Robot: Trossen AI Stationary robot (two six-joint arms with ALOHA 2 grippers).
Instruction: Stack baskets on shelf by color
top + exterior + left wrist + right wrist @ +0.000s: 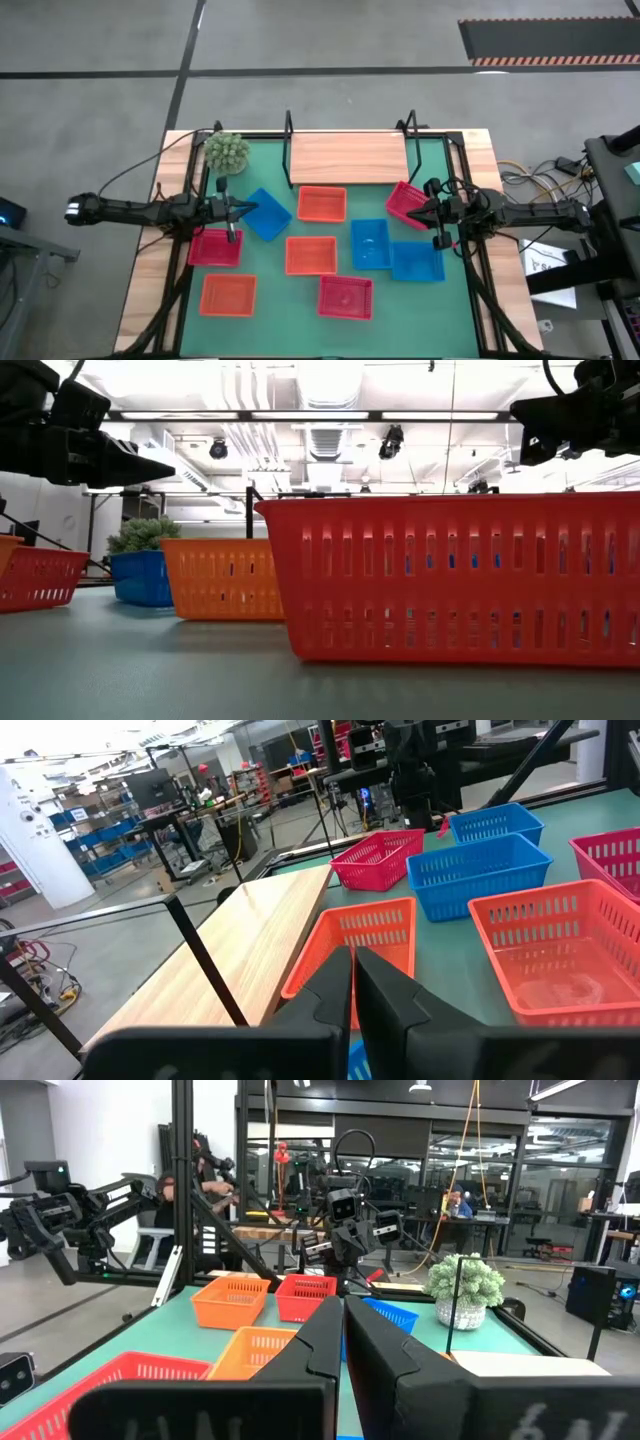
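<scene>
Several mesh baskets lie on the green mat (455, 320): three red, three blue, three orange. The wooden shelf (348, 158) stands at the mat's far edge with nothing on its board. My left gripper (243, 208) hovers shut, pointing level toward the table's right, at the left edge of a tilted blue basket (267, 214). My right gripper (420, 210) hovers shut, pointing toward the table's left, beside a tilted red basket (407, 202). In the low view both grippers hang above the baskets' rims. Each wrist view shows its own fingers closed together (352, 960), (342, 1308).
A small potted plant (226, 152) stands at the mat's far left corner, beside the shelf's black end frame (289, 130). Baskets fill the mat's middle: orange (321, 204), blue (370, 243), red (345, 297). Bare mat shows along the near edge.
</scene>
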